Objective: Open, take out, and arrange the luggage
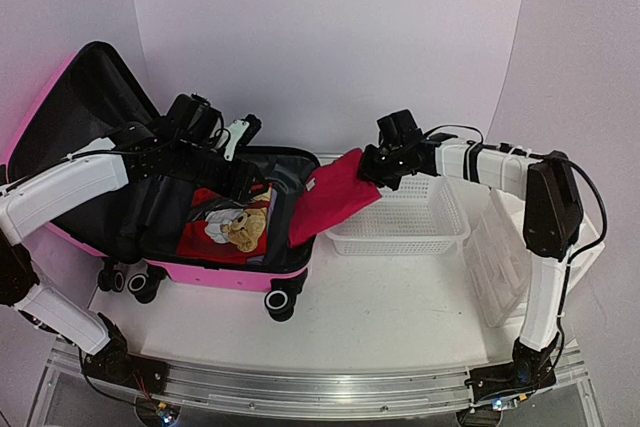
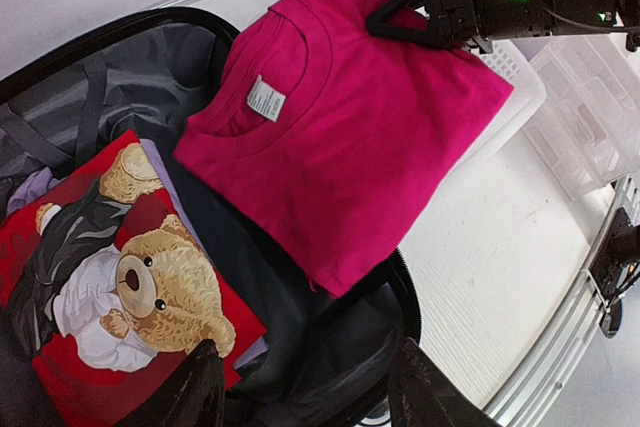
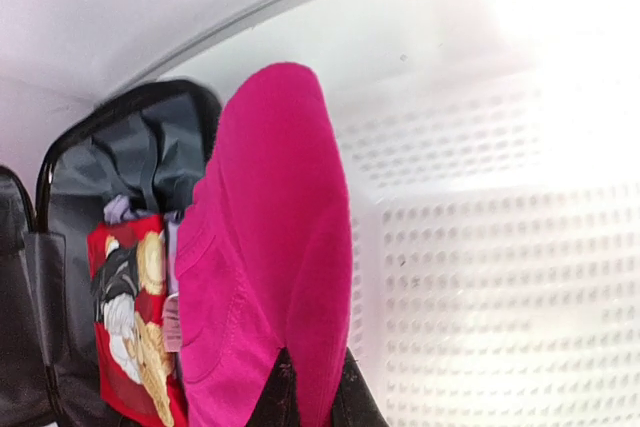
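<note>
White mesh plastic basket (image 1: 405, 219) sits centre-right on the table (image 1: 400, 312), just beside the suitcase's right side. Clear plastic drawer organizer (image 1: 497, 269) stands along the right edge, just beside the basket. Folded magenta t-shirt (image 2: 350, 137) bridges the gap: its low end lies on the suitcase's right rim and over the empty right part of the interior, its high end is lifted over the basket's left rim.

Large hot-pink hard-shell suitcase (image 1: 215, 273) with black lining lies open on the left half of the table. Its wheels face the near edge and its lid leans up toward the far-left corner. Inside it lies a red cloth with a teddy-bear print (image 2: 130, 287), partly framed by a lavender garment and grey lining.

Right fingers (image 1: 375, 165) are clenched on the shirt's far edge, above the basket's left rim, to the right of the suitcase and clear of its shell. Left fingers (image 2: 195, 392) are spread apart with nothing between them, hovering above the suitcase interior near its right rim, over the far right part of the teddy cloth. No contact with the suitcase visible.
</note>
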Robot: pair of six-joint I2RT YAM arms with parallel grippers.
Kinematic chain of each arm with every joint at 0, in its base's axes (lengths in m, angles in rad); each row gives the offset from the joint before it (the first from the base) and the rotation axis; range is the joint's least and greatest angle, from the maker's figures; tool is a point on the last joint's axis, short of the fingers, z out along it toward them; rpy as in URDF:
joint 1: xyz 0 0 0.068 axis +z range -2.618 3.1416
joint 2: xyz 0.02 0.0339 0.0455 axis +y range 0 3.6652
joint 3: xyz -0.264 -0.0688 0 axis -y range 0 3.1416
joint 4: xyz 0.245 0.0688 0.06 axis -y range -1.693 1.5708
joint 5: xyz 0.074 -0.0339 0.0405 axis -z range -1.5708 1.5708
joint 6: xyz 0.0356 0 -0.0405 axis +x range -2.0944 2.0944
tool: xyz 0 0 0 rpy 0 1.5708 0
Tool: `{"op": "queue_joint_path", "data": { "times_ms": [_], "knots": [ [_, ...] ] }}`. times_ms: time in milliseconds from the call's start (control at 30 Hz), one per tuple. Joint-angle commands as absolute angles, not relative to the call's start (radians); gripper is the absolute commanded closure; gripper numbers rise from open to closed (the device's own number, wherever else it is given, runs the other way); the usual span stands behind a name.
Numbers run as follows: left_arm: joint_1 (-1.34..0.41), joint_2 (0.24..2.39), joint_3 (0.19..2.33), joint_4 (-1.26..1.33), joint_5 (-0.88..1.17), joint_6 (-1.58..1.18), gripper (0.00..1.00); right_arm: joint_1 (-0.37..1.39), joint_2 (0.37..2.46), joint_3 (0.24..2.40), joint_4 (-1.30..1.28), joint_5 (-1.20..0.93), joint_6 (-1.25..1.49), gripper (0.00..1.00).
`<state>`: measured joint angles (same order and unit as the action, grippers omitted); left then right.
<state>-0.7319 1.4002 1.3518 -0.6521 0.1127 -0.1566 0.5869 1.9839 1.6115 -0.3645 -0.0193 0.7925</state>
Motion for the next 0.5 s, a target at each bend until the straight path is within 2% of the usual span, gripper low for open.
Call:
{"op": "queue_joint_path", "data": {
  "times_ms": [0, 467],
  "knots": [
    [-0.729, 1.419, 1.397, -0.604, 0.14, -0.161, 0.44, 0.531, 1.937, 1.534, -0.223, 0.05, 0.799, 1.0],
    [-0.729, 1.398, 1.393, -0.606, 0.145, -0.175, 0.44, 0.459, 1.892, 1.308, -0.094, 0.071, 0.773, 1.0]
  ]
}}
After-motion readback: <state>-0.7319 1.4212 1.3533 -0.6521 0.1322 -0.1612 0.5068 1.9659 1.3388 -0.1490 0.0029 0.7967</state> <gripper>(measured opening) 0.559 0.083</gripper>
